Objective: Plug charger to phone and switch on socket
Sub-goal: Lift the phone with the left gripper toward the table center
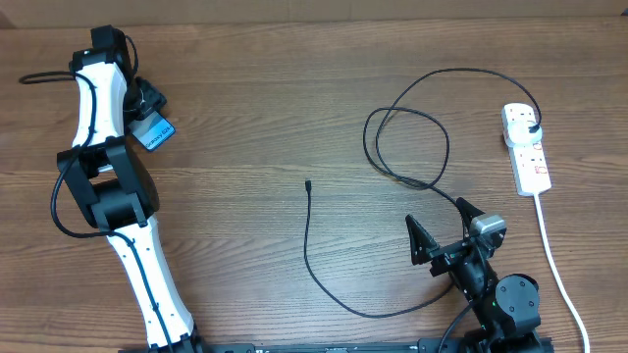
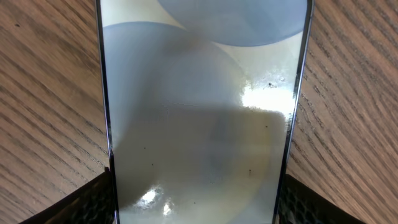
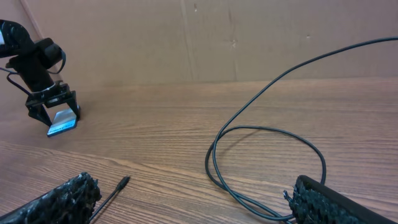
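Wood-grain brown boards make the table [image 1: 294, 98], and a plain cardboard wall [image 3: 249, 37] stands behind its far edge.

The phone [image 2: 199, 124] is in the far left part of the table. It is a slim rectangle with thin dark edges and a glossy pale blue-grey screen that carries bright reflections. From the right wrist camera it looks tilted, with its lower end close to the wood. The left tool [image 3: 55, 111] is clamped on it: its black ribbed fingers [image 2: 84, 202] lie against both long edges of the phone.

The charger [image 1: 305, 235] is a thin black cable. Its small connector tip [image 1: 308, 182] lies flat near the middle of the table, well apart from the phone, with a wide band of bare wood between them. From the tip the cable runs toward the front edge, bends right, passes the right tool, makes a round loop and arcs to its black plug [image 1: 531, 127]. The plug sits in the far end of the socket [image 1: 530, 162], a long white plastic strip with small red marks near the right edge. A thick white cord [image 1: 554, 255] goes from the strip to the front edge.

The right tool [image 1: 435, 214] stands near the front edge with its two dark fingers wide apart, holding nothing; the cable loop lies just beyond it.
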`<state>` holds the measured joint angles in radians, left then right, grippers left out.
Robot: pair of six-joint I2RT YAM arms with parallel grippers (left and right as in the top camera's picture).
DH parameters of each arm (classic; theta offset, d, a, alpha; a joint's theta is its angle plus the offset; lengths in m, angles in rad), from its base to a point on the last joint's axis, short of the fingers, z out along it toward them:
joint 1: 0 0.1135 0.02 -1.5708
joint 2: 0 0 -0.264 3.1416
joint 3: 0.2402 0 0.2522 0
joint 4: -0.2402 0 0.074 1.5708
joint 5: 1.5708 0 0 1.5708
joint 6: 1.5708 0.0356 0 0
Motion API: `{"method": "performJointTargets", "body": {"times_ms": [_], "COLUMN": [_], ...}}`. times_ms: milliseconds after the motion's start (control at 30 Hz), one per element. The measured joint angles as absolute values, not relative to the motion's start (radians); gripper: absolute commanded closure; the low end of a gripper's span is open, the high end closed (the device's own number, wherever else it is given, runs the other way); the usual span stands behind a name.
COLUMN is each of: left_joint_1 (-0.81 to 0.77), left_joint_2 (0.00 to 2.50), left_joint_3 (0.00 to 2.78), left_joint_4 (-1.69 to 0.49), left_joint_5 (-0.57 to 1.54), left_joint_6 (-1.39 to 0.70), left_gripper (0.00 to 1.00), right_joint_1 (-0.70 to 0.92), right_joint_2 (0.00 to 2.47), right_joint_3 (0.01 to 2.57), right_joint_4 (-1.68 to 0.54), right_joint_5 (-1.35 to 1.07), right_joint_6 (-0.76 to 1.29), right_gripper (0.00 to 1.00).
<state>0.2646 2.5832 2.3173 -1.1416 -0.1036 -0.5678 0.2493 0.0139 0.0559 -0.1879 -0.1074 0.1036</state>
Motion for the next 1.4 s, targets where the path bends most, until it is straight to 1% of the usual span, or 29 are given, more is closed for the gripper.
{"method": "performJointTargets", "body": {"times_ms": [67,400,600,633,833,900,933,967,1133,1267,1400], "left_joint_1": [0.264,0.223,0.133,0.119,-0.019,-0.064,-0.089,-0.113,-0.242,-0.295,-0.301], "left_joint_2": [2.583,2.584,2.584,2.584,2.583,2.583,2.584,2.584,2.584,2.583,2.583], "left_joint_3": [2.32,2.362,2.439,2.448,2.519,2.526,2.527,2.527,2.527,2.527,2.527], "left_joint_4": [-1.148,-1.25,-1.381,-1.397,-1.459,-1.463,-1.47,-1.476,-1.522,-1.551,-1.64], "left_joint_5": [-0.101,-0.067,-0.048,-0.039,0.109,0.162,0.193,0.214,0.302,0.39,0.479], "left_joint_6": [-0.568,-0.566,-0.566,-0.566,-0.566,-0.567,-0.568,-0.57,-0.599,-0.611,-0.619], "left_gripper": [0.67,0.76,0.82,0.84,0.84,0.9,0.95,0.96,0.96,0.96,0.96], "right_joint_1": [0.249,0.249,0.249,0.249,0.249,0.249,0.249,0.249,0.249,0.249,0.249], "right_joint_2": [0.014,0.014,0.014,0.014,0.014,0.014,0.014,0.014,0.014,0.014,0.014], "right_joint_3": [0.056,0.056,0.056,0.056,0.056,0.056,0.056,0.056,0.056,0.056,0.056], "right_joint_4": [-0.188,-0.187,-0.188,-0.187,-0.187,-0.188,-0.188,-0.188,-0.188,-0.188,-0.188], "right_joint_5": [-0.107,-0.107,-0.107,-0.107,-0.107,-0.107,-0.107,-0.107,-0.107,-0.107,-0.107], "right_joint_6": [0.103,0.104,0.104,0.104,0.104,0.104,0.103,0.104,0.103,0.103,0.104], "right_gripper": [0.0,0.0,0.0,0.0,0.0,0.0,0.0,0.0,0.0,0.0,0.0]}}
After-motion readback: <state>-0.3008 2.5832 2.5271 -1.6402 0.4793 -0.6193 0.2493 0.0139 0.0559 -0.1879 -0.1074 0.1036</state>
